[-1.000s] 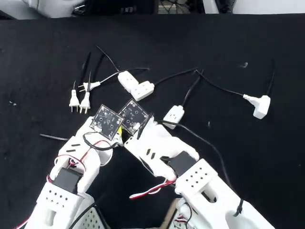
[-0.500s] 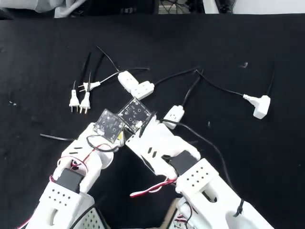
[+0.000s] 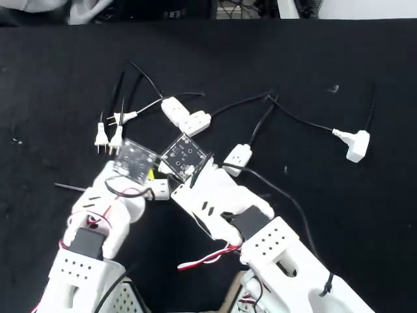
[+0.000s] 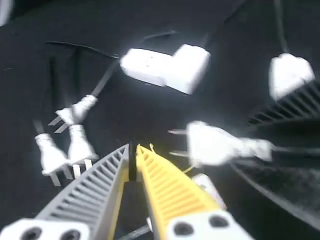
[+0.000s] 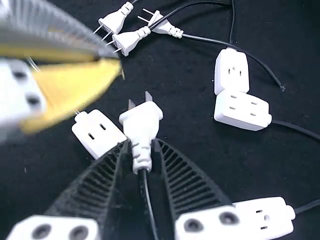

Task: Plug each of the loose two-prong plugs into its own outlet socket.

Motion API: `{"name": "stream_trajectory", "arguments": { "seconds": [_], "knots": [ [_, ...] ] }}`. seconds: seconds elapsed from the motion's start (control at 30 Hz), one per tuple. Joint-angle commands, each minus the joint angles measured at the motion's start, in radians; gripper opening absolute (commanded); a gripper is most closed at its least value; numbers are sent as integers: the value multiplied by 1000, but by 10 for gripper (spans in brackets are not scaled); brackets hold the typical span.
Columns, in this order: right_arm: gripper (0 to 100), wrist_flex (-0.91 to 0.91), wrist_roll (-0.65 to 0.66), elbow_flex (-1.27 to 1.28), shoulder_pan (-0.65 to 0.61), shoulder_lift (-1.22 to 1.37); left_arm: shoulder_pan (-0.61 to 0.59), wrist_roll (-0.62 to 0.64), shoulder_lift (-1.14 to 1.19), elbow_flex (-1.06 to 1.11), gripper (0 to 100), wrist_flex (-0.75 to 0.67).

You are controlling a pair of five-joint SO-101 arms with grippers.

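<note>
Holding a white plug (image 5: pixel 141 122) tight, the right arm's fingers (image 5: pixel 117 160) sit near the middle of the table (image 3: pixel 58 59), just beside a small socket (image 5: pixel 97 132). The left arm's fingers (image 4: pixel 160 175) are pressed together with nothing in them. Farther back lie three loose plugs (image 3: pixel 101 137) and two sockets (image 3: pixel 186 116) that touch.

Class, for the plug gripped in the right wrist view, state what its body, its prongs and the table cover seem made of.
Plug body: likely moulded plastic, white, smooth, slight sheen.
Prongs: seemingly metal, thin flat pale blades.
Table cover: probably cloth or felt, matte black, no glare.
</note>
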Motion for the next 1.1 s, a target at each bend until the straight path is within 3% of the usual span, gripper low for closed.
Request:
{"name": "stream_trajectory", "arguments": {
  "seconds": [0.0,0.13,0.4,1.07],
  "knots": [
    [11,2,-3,-64,15,-4,-39,-5,-5,-76,30,-12],
    [11,2,-3,-64,12,-4,-27,32,-5,-84,30,-20],
    [11,31,-31,-76,3,-4,127,86,5,-58,30,-20],
    [11,44,-31,-79,-6,-4,176,83,5,-67,30,-21]
  ]
}}
